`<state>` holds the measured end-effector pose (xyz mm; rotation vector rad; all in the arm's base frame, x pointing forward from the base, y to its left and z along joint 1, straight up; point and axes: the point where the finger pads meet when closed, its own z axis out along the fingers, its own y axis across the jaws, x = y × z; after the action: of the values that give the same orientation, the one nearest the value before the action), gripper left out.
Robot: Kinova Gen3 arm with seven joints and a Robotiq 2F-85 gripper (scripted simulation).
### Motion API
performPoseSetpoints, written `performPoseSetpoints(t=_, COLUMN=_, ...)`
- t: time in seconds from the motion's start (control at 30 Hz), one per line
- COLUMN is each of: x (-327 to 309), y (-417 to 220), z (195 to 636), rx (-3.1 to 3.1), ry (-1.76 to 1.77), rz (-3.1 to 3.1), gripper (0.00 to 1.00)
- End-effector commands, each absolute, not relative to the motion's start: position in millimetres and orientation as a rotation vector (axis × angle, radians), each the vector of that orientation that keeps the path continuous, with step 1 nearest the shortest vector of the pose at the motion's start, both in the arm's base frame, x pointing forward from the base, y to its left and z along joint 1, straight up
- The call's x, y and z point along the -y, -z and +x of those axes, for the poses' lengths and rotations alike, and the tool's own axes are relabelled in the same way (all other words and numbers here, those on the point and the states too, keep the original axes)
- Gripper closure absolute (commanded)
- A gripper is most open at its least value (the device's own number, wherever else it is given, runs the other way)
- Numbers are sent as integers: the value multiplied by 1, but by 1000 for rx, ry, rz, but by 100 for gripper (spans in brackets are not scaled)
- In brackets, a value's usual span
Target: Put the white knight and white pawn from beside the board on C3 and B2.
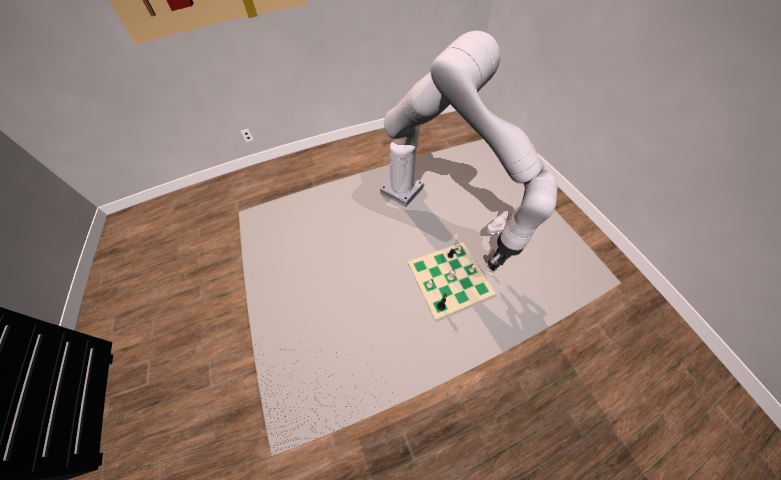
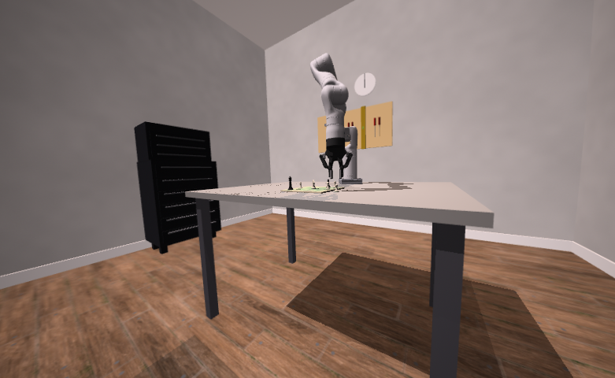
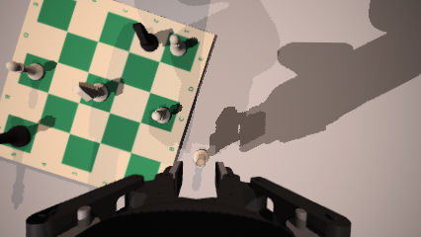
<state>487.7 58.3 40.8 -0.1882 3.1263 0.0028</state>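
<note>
The white pawn point(image 3: 200, 158) point(image 2: 335, 186) stands upright on the table just off the board's right edge, level with the B row. My gripper point(image 3: 199, 171) point(image 1: 494, 263) point(image 2: 335, 176) hangs straight above it. The fingers are narrowed to a small gap, one on each side of the pawn in the wrist view, and hold nothing. The white knight point(image 3: 94, 91) stands on a green square near the middle of the green and cream board point(image 3: 195, 74) point(image 1: 480, 289); it looks like C3.
Other pieces stand on the board: a black piece point(image 3: 145, 39) and a white pawn point(image 3: 177, 45) at the far right corner, a white pawn point(image 3: 160, 116) in the C row, a white piece point(image 3: 30, 69) and a black piece point(image 3: 15, 135) at the left. The arm's base point(image 1: 402, 193) stands behind the board.
</note>
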Motion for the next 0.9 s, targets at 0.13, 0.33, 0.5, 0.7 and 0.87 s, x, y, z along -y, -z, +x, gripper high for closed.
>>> performPoseSetpoints(t=0.13, x=-59, y=-33, z=487, rx=-3129, ry=-4, rz=-191, gripper=66)
performPoseSetpoints(t=0.33, x=-59, y=-29, z=487, rx=-3129, ry=-4, rz=-191, gripper=66)
performPoseSetpoints(t=0.5, x=-59, y=-28, z=487, rx=-3129, ry=-4, rz=-191, gripper=66)
performPoseSetpoints(t=0.7, x=-59, y=-28, z=487, rx=-3129, ry=-4, rz=-191, gripper=66)
performPoseSetpoints(t=0.87, x=-59, y=-28, z=487, rx=-3129, ry=-4, rz=-191, gripper=66)
